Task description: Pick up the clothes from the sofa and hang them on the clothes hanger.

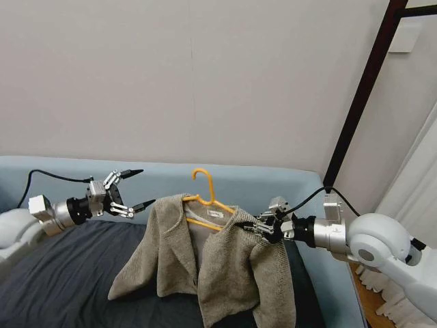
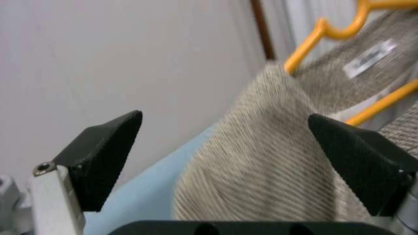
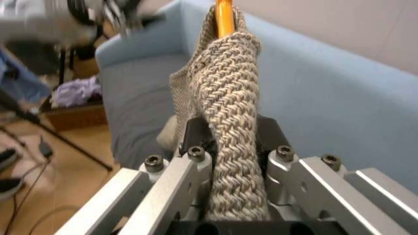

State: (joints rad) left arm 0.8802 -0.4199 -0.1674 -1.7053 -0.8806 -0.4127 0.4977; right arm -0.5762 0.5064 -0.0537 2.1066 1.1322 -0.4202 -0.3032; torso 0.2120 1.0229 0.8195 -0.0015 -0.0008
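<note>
One dark seat cushion [image 1: 61, 273] lay nearest, covering the seat of one pale blue sofa [image 1: 287, 184]. Over it, toward the sofa's right end, hung one beige knit cardigan [image 1: 218, 266] on one orange hanger [image 1: 205, 188]. Its front was open and its hem reached down to the cushion; whether the hem rested there could not be told. The hanger's hook stood up above the collar, in front of the backrest.

Two arms reached in, one from each side. The right arm stretched roughly level from the sofa's right edge toward the middle. The right gripper [image 1: 263, 229] had its jaws closed tight on the cardigan's shoulder. In the right wrist view, a thick fold of knit was pinched between them, with the orange hanger rising out of the fabric just beyond.

The left arm was held high above the cushion from the sofa's left edge, its wrist level. The left gripper [image 1: 145, 186] held its jaws spread wide and gripped nothing. Its black fingertips [image 2: 104, 156] were just beside the cardigan's other shoulder; contact could not be made out.

Farther back, one dark rack pole [image 1: 358, 102] slanted up past the sofa's right rear corner, against the plain wall [image 1: 171, 75].
</note>
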